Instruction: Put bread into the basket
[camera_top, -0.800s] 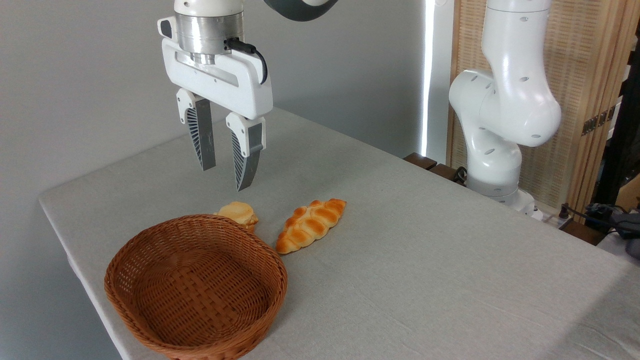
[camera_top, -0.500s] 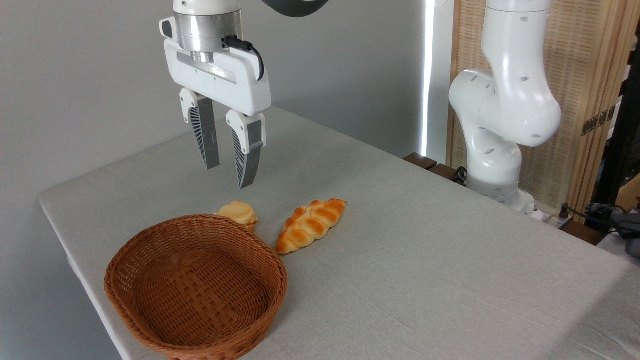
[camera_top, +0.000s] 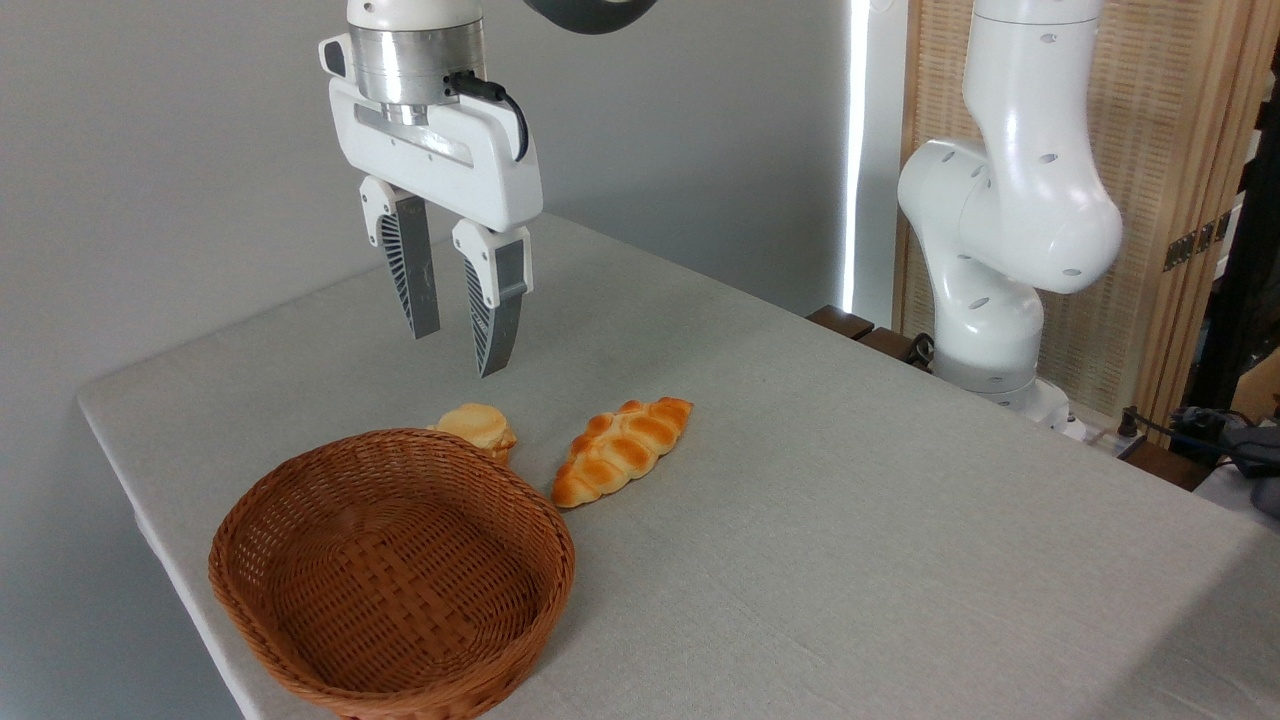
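Bread (camera_top: 478, 428) lies on the table (camera_top: 850, 520), touching the basket (camera_top: 392, 572) at its far rim, directly below your gripper (camera_top: 455, 352), whose fingers hang parted and empty. Roundish bun; no long axis discernible.

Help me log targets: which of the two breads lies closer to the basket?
The small round bun, right behind the basket rim; the long braided loaf lies clear of it, farther right.
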